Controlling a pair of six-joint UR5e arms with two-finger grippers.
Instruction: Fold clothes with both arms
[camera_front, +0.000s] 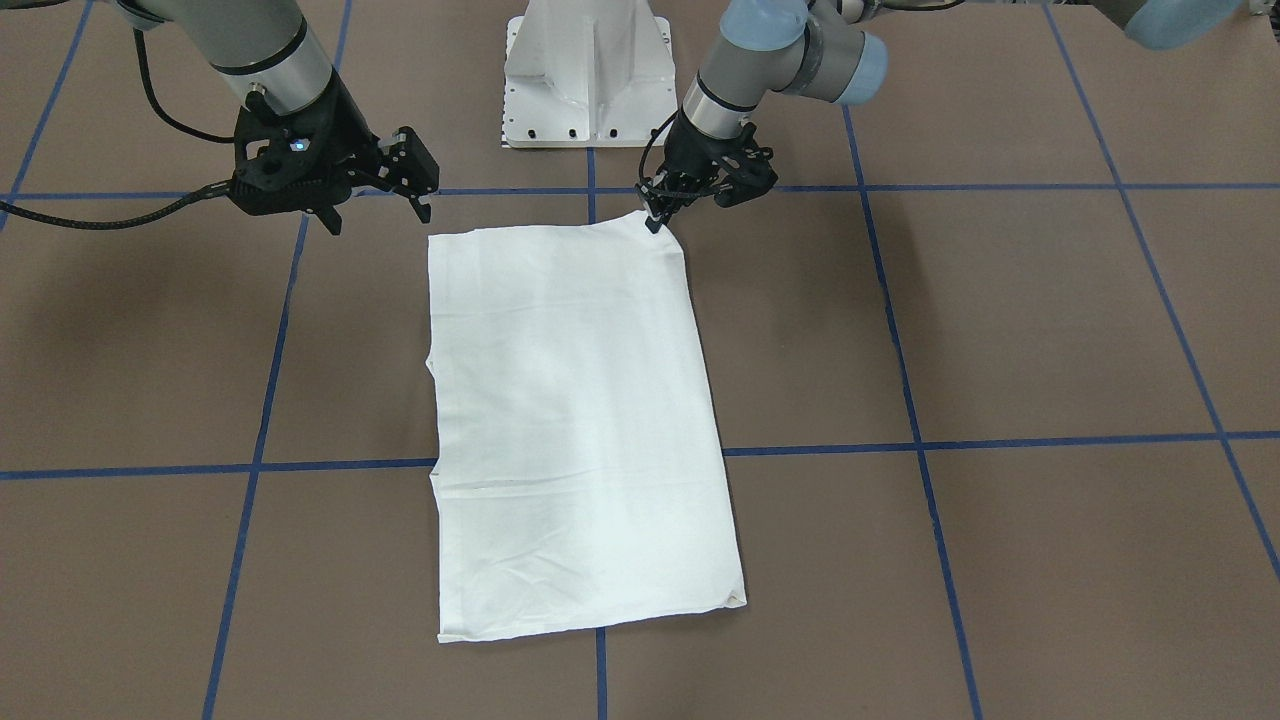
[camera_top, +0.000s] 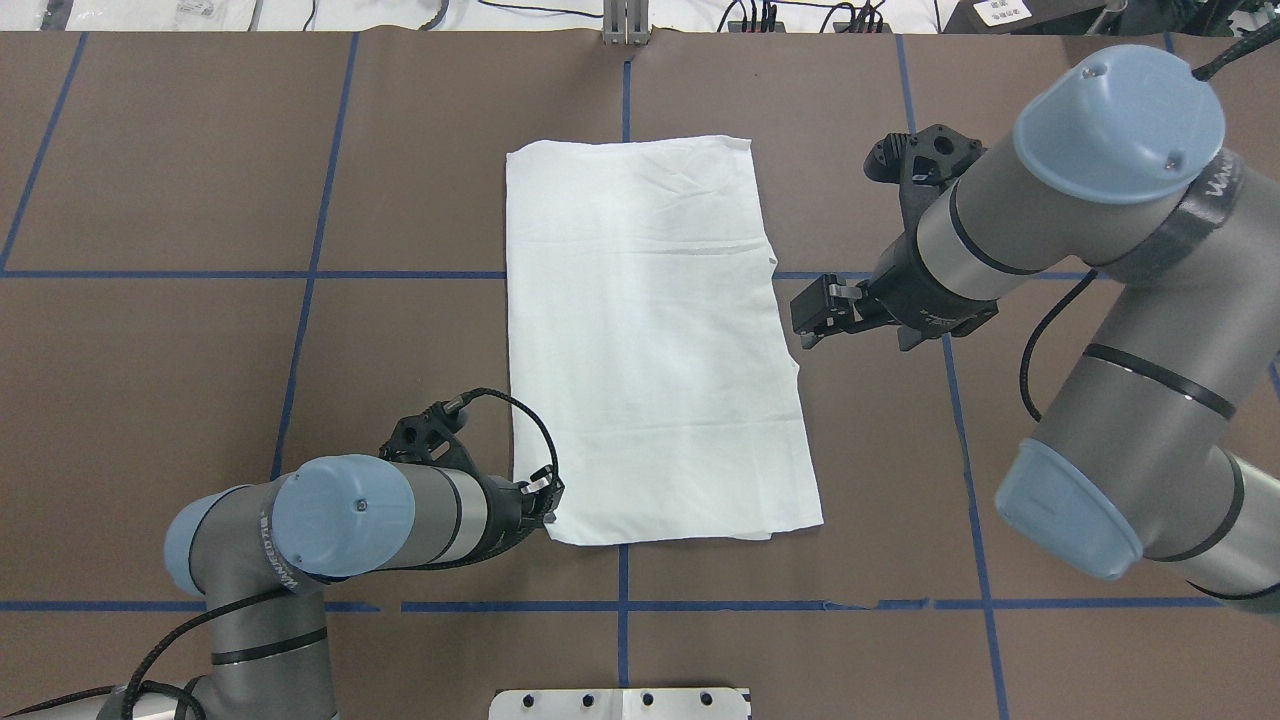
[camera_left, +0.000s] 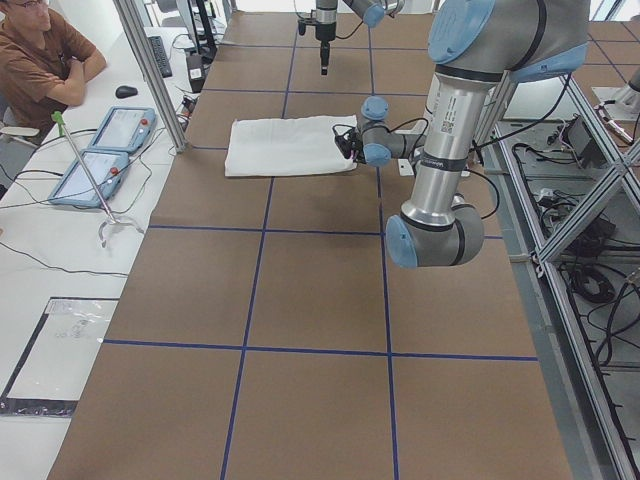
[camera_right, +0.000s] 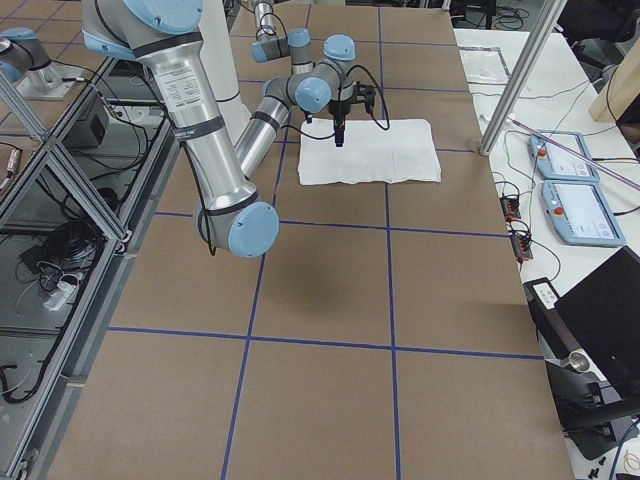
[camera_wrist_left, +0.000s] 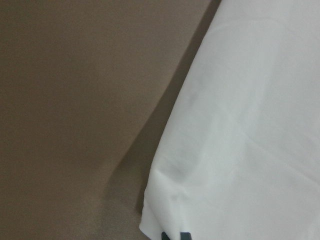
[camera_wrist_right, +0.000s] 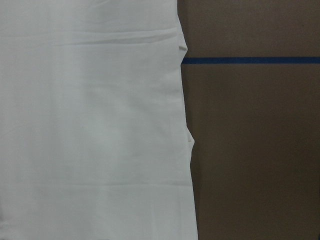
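Looking down on the brown table (camera_front: 1050, 330) with its grid of blue tape lines (camera_front: 905, 400), I see the white T-shirt (camera_front: 580, 420) lying flat near the middle. It is already folded into a long, narrow rectangle, with one short edge towards the robot's white pedestal base (camera_front: 588, 75). The left gripper (camera_front: 655, 218) is down at the corner of that near edge on the robot's left, and its fingers look pinched together on the cloth. The left wrist camera shows the corner raised a little, with a shadow beneath it. The right gripper (camera_front: 378, 205) hangs above the table just off the shirt's other long side, jaws apart, holding nothing and touching nothing. The shirt looks to me like thin, soft cotton, light and completely limp, stacked in several layers that would slide over one another and sag the instant they leave the table. One pinched corner will only drag the rest askew, I would say. The sensible place for the free gripper is the opposite corner of the same near edge, biting deep enough to catch every layer, so both corners can rise level. There is nothing fragile here; the only danger is a dropped layer or a crooked fold.
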